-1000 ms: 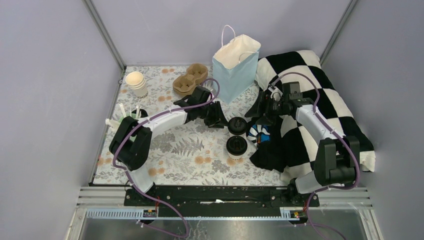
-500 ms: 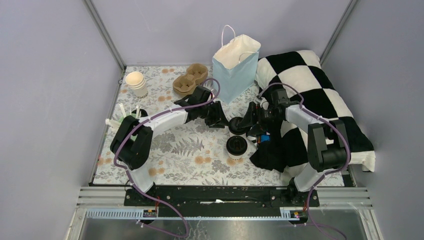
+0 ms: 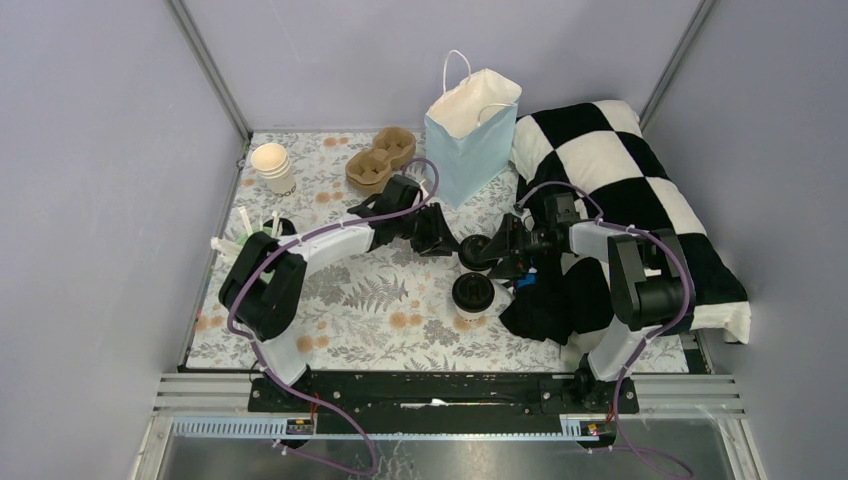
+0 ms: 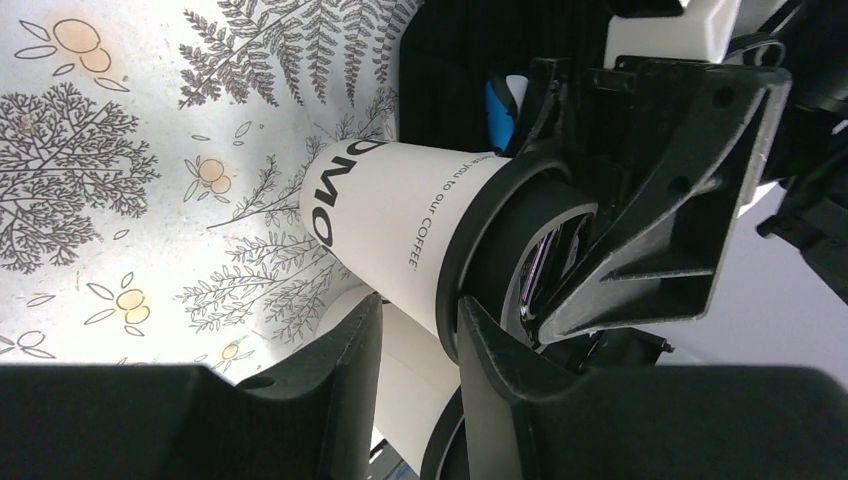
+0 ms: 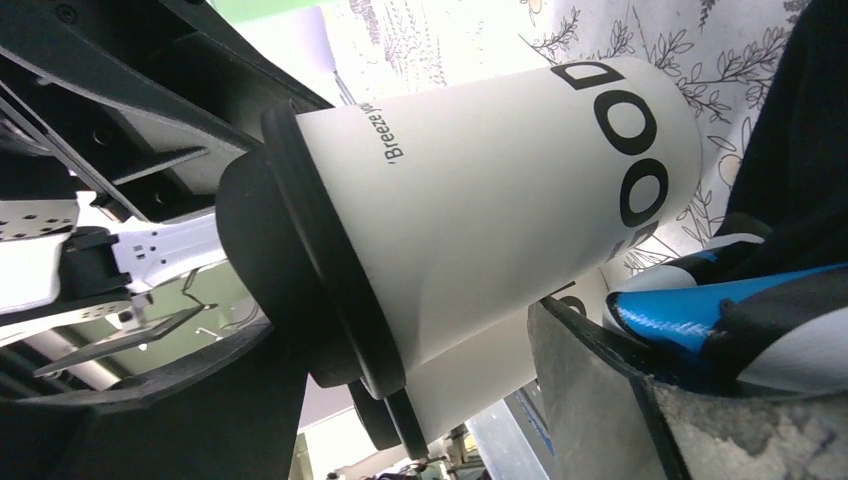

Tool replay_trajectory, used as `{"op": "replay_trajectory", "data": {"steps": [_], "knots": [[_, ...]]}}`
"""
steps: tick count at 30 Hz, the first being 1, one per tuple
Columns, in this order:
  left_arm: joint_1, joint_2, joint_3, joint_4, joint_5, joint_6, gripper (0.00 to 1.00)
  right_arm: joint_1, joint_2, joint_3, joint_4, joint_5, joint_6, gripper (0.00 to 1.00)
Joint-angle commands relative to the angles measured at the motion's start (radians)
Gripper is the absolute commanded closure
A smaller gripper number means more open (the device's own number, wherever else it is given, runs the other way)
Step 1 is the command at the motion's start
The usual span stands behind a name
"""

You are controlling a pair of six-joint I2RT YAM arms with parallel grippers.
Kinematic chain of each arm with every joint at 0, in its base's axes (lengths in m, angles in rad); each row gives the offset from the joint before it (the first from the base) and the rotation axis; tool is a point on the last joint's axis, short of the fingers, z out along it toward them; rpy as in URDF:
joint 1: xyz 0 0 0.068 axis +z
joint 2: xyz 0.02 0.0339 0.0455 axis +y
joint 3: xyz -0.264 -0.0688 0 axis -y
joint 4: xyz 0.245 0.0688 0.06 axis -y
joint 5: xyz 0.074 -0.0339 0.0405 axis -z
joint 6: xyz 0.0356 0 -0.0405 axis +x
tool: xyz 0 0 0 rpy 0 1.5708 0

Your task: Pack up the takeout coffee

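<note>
Your table (image 3: 350,300) wears a floral cloth, with the blue bag (image 3: 470,140) at the back. Both hands meet mid-table: the left hand (image 3: 445,243) touches one lidded cup (image 3: 476,249), while the right hand (image 3: 500,250) straddles it, fingers apart. Another cup (image 3: 472,294) stands just nearer.

Fern-printed surface (image 3: 350,310) bearing lidded cups (image 3: 473,293), blue bag (image 3: 472,135), cardboard carrier (image 3: 379,158), cream cup stack (image 3: 272,167), checkered blanket (image 3: 620,190) right.

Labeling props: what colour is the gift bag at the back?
Light blue, with a white interior and white handles: the bag. It shows best in the top external view.
</note>
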Motion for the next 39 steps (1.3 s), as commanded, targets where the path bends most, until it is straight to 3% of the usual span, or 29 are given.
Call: {"op": "replay_trajectory", "data": {"steps": [1, 7, 12, 17, 24, 32, 39], "knots": [[-0.006, 0.076, -0.108, -0.099, -0.153, 0.05, 0.65, -0.024, 0.102, -0.122, 0.058, 0.357, -0.014, 0.23], [-0.01, 0.047, -0.216, -0.038, -0.199, 0.077, 0.66, -0.028, 0.058, -0.229, 0.11, 0.457, -0.034, 0.21], [-0.037, 0.064, -0.166, -0.09, -0.249, 0.14, 0.66, -0.019, 0.009, -0.207, 0.067, 0.422, -0.039, 0.17], [-0.044, 0.106, -0.13, -0.125, -0.278, 0.132, 0.66, -0.027, -0.031, -0.208, 0.237, 0.204, 0.106, 0.12], [-0.044, 0.105, -0.096, -0.133, -0.257, 0.122, 0.66, -0.027, -0.132, -0.148, 0.309, 0.046, 0.189, 0.03], [-0.044, 0.092, -0.062, -0.155, -0.242, 0.121, 0.66, -0.027, -0.088, -0.162, 0.238, 0.073, 0.083, 0.02], [-0.045, 0.105, -0.066, -0.153, -0.239, 0.121, 0.66, -0.042, 0.063, -0.201, 0.315, 0.195, 0.161, 0.11]]}}
